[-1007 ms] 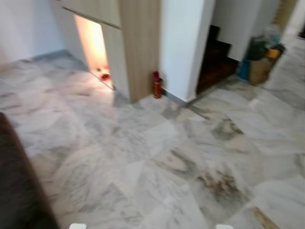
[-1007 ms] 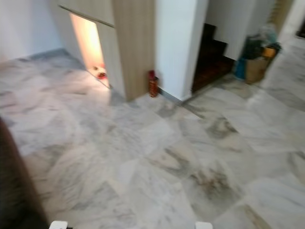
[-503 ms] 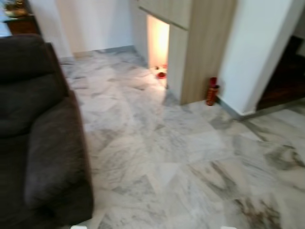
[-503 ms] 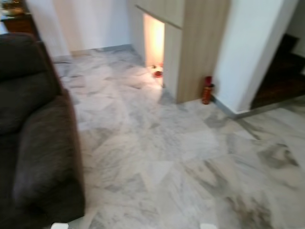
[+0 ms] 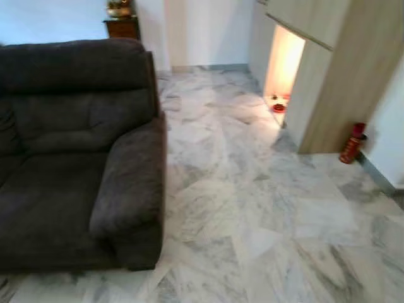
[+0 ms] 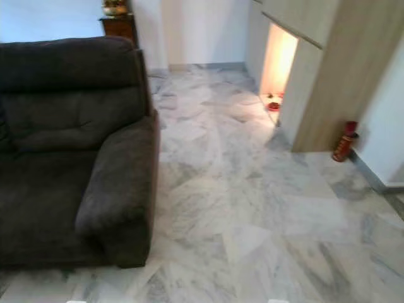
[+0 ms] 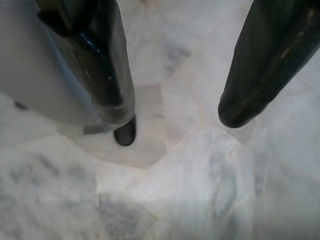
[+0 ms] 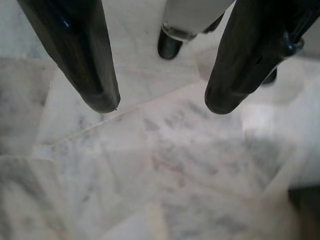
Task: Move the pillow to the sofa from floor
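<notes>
A dark brown sofa (image 5: 69, 151) stands at the left, its armrest (image 5: 129, 183) toward the marble floor (image 5: 252, 208). Its seat cushion holds nothing. My left gripper (image 7: 175, 107) hangs open over bare marble tiles, with nothing between its fingers. Likewise open, my right gripper (image 8: 157, 102) points down at the floor with an empty gap. I see no pillow in any view.
A wooden cabinet (image 5: 322, 76) with a lit niche (image 5: 283, 69) stands at the right, small red items on the floor inside it. A red cylinder (image 5: 352, 144) stands by its corner. A dark side table (image 5: 122, 26) sits behind the sofa. Open floor lies ahead.
The camera has swung to the left: the sofa has come further into view, and the cabinet and red cylinder have slid to the right edge.
</notes>
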`<state>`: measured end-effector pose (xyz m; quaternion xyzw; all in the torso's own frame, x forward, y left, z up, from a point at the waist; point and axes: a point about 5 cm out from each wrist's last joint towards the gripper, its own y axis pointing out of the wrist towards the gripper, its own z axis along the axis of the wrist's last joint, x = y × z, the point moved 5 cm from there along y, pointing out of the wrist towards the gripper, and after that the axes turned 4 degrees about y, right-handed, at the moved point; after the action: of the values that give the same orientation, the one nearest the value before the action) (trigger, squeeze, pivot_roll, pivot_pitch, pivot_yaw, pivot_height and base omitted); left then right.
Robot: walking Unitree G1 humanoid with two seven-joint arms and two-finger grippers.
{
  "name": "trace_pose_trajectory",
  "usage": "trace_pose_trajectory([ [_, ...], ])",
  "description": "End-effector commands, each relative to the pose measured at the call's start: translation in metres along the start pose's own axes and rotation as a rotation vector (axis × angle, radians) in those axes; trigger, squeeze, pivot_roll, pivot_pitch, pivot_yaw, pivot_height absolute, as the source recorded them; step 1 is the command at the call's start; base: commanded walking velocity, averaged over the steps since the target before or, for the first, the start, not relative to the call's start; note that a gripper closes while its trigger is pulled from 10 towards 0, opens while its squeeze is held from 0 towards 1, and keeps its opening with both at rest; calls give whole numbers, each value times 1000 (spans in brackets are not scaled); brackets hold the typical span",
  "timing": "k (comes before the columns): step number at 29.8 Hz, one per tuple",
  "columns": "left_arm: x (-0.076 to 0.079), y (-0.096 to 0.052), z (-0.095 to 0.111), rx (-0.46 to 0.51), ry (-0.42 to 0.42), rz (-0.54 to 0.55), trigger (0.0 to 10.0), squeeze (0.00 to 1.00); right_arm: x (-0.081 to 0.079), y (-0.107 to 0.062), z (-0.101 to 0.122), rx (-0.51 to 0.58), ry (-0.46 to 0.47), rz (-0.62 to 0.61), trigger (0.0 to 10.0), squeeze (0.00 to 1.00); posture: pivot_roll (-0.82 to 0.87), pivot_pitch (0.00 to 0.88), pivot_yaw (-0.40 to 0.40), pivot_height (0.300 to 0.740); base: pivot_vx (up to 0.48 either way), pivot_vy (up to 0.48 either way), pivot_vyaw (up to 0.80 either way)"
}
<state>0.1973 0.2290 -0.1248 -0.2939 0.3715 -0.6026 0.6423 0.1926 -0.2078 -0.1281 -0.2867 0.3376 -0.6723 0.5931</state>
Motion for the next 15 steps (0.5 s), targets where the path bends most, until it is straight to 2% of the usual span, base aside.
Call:
trace_pose_trajectory([
  [1, -6, -2, -12, -34, -7, 18, 10000, 0, -6, 0, -4, -11, 10, 15, 10000, 0, -72, 41, -2, 740, 0, 0, 800],
  [7, -7, -2, -11, -32, -6, 19, 10000, 0, -5, 0, -6, -20, 36, 5, 10000, 0, -70, 42, 1, 740, 0, 0, 688],
  [15, -8, -2, -10, -30, -8, 24, 10000, 0, 0, 0, -6, -19, 91, -18, 10000, 0, -67, 45, 5, 740, 0, 0, 0],
])
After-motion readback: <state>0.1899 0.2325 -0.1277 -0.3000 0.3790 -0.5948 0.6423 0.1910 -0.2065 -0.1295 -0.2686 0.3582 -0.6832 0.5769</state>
